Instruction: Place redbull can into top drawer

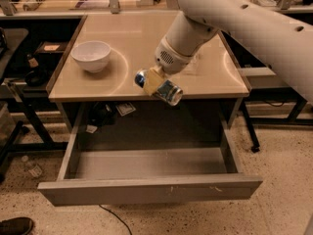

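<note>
My gripper [155, 83] is shut on the redbull can [165, 90], a blue-and-silver can held on its side. It hangs over the front edge of the beige tabletop [122, 43], above the back of the open top drawer [146, 187]. The drawer is wide, grey and pulled fully out, and its inside is bare but for a dark object and white cards at the back left. My white arm reaches in from the upper right.
A white bowl [91, 55] stands on the left of the tabletop. A clear plastic bottle [193, 65] lies on the table, mostly hidden behind my arm. Black table legs and clutter stand on the floor to the left, and a shoe [14, 225] shows at the bottom left.
</note>
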